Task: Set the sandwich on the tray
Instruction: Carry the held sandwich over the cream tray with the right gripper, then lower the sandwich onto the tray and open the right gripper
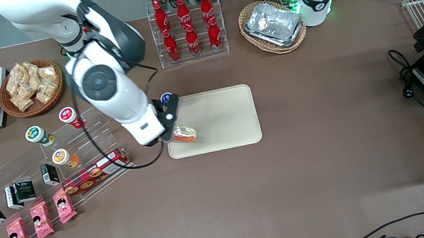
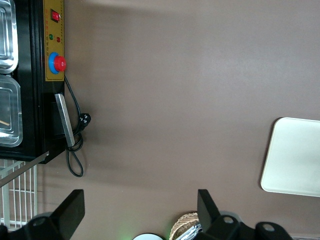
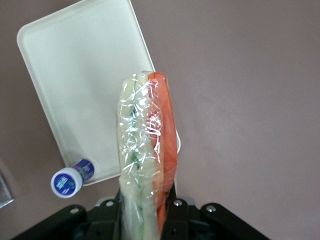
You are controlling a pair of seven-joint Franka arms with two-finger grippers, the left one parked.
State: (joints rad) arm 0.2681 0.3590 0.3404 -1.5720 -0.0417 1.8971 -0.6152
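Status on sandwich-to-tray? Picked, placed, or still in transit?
Done: the sandwich is picked up, the gripper shut on it, as the right wrist view shows. In hand: it is held over the corner of the tray nearest the snack racks; whether it touches the tray is unclear. Left: set it down inside the rim, open the gripper and pull away.

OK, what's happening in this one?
The right arm's gripper is shut on a plastic-wrapped sandwich and holds it over the edge of the beige tray that lies toward the working arm's end. The wrist view shows the sandwich standing edge-up between the fingers, above the tray, not yet released. A small blue-capped bottle stands on a corner of the tray.
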